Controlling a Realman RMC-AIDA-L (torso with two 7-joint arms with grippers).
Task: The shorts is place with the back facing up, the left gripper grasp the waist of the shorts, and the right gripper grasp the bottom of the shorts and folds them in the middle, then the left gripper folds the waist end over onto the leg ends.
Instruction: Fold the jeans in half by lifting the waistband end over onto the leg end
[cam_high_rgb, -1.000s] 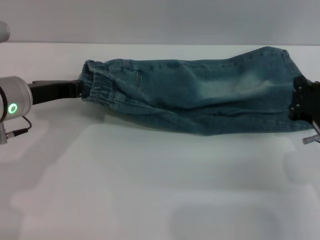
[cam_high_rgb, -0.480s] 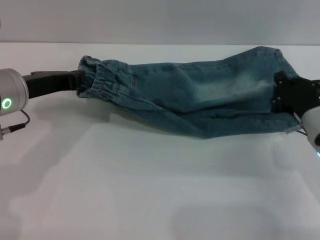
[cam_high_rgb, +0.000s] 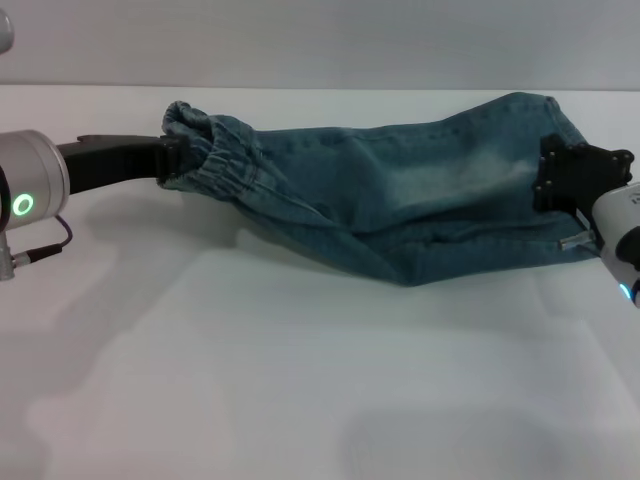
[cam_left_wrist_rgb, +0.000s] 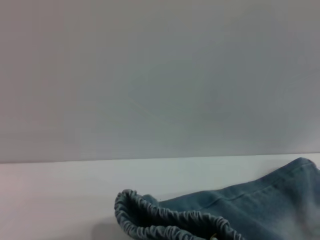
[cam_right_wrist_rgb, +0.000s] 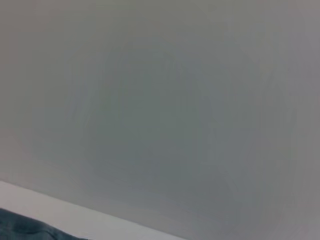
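Observation:
The blue-green denim shorts (cam_high_rgb: 400, 200) hang stretched between my two grippers, folded lengthwise, with the middle sagging toward the white table (cam_high_rgb: 300, 390). My left gripper (cam_high_rgb: 172, 162) is shut on the gathered waist (cam_high_rgb: 215, 160) at the left. The ruched band also shows in the left wrist view as the waist (cam_left_wrist_rgb: 170, 222). At the right, my right gripper (cam_high_rgb: 545, 182) is shut on the bottom of the shorts (cam_high_rgb: 560, 120), and its black body covers part of the hems. A sliver of the shorts (cam_right_wrist_rgb: 25, 229) shows in the right wrist view. The print and pockets are hidden.
The table's far edge meets a plain grey wall (cam_high_rgb: 320, 40) behind the shorts. White tabletop stretches in front of and below the garment.
The two grippers have drawn a little closer together, the left moving right and the right moving left. The shorts sag more in the middle.

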